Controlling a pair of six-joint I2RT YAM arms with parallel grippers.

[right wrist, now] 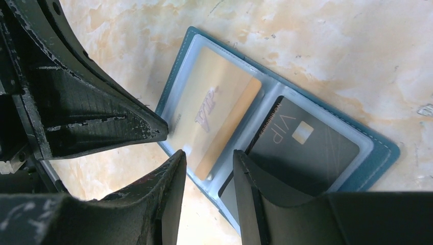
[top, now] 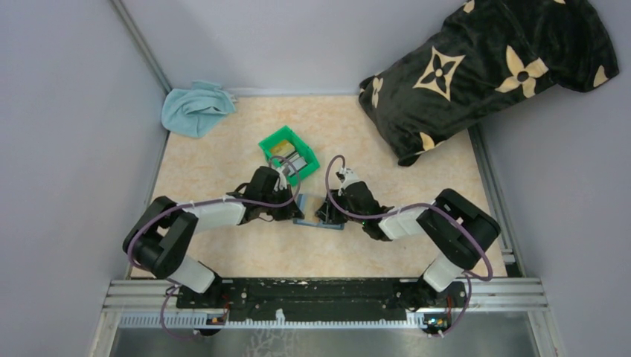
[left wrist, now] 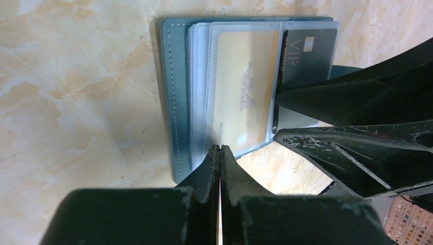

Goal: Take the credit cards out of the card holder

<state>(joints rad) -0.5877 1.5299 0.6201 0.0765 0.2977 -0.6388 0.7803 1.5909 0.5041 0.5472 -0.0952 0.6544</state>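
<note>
Two credit cards (right wrist: pixel 214 117), one gold and one dark, lie sleeved in the open card holder (right wrist: pixel 380 153). They look light, stiff and slick, so pinch an exposed edge. At the holder's edge the left gripper (left wrist: pixel 219 153) is closed and the right gripper (right wrist: pixel 208 157) narrowly parted.

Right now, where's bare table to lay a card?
Bare tabletop between cloth and left arm, between card holder and arm bases, and below the pillow at right. Crowded around card holder and green bin.
</note>
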